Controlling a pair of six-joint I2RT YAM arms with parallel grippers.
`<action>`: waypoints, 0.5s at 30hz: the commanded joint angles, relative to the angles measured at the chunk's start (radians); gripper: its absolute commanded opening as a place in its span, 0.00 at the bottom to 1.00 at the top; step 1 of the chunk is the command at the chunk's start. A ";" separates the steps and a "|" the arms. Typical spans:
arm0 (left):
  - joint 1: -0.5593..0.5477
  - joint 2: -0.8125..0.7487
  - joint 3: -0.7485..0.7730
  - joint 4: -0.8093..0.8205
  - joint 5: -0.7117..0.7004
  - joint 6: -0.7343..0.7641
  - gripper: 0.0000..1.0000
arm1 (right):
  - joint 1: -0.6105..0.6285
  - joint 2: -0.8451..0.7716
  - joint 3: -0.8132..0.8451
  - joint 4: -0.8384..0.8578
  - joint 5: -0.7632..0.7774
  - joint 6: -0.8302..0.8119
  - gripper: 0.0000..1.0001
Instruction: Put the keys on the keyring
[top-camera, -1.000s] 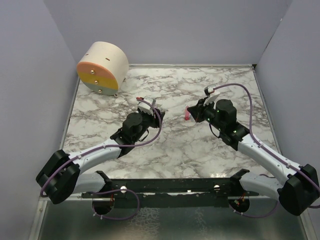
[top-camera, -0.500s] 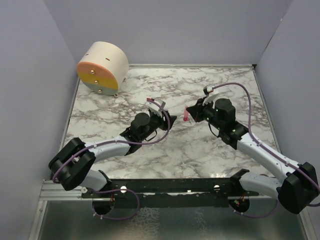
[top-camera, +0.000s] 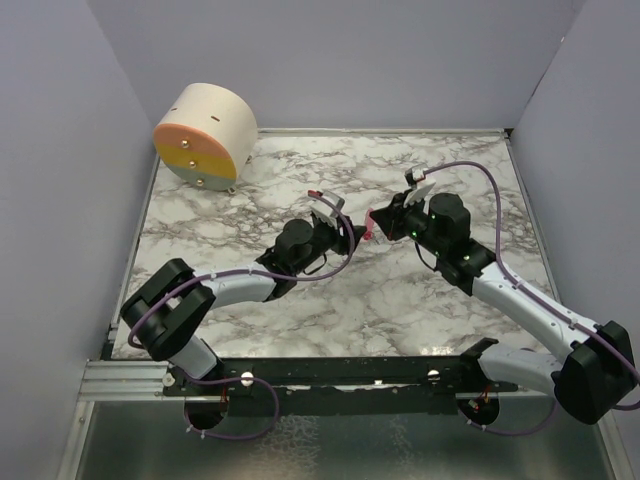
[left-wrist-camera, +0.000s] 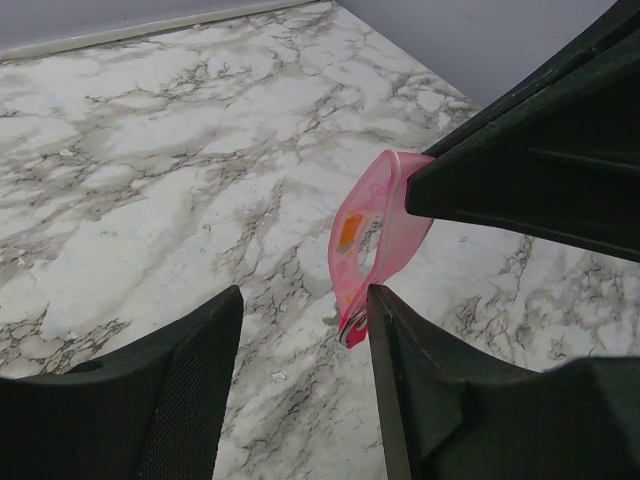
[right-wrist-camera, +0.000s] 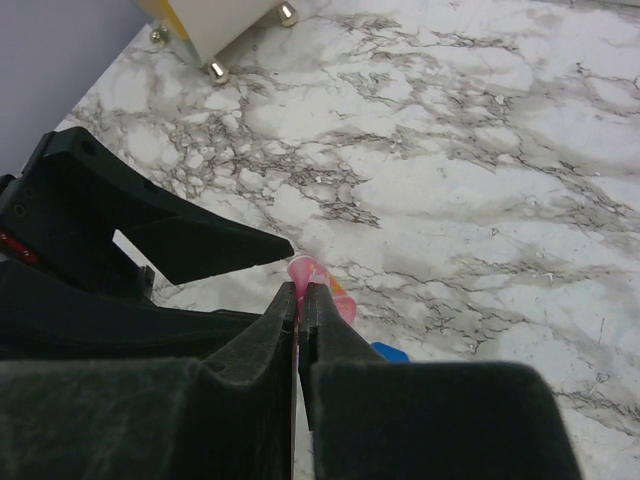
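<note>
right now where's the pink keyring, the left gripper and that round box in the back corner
pink keyring (left-wrist-camera: 395, 238): left wrist view, on its pink band
left gripper (left-wrist-camera: 305, 295): left wrist view, midway between its open fingertips
round box (top-camera: 220, 115): top external view, on its cream curved side

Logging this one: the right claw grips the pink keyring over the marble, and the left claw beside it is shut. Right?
Not quite. The left claw is open, its fingers apart near the keyring, as the left wrist view shows. The right claw does grip the keyring over the marble.
</note>
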 joint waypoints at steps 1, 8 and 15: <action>-0.005 0.031 0.035 0.043 0.025 0.010 0.55 | 0.005 0.006 0.041 0.038 -0.023 0.008 0.01; -0.020 0.057 0.034 0.049 0.044 0.009 0.55 | 0.005 0.021 0.059 0.040 -0.008 0.006 0.01; -0.033 0.058 0.010 0.059 0.049 0.009 0.55 | 0.004 0.046 0.076 0.049 0.019 0.016 0.01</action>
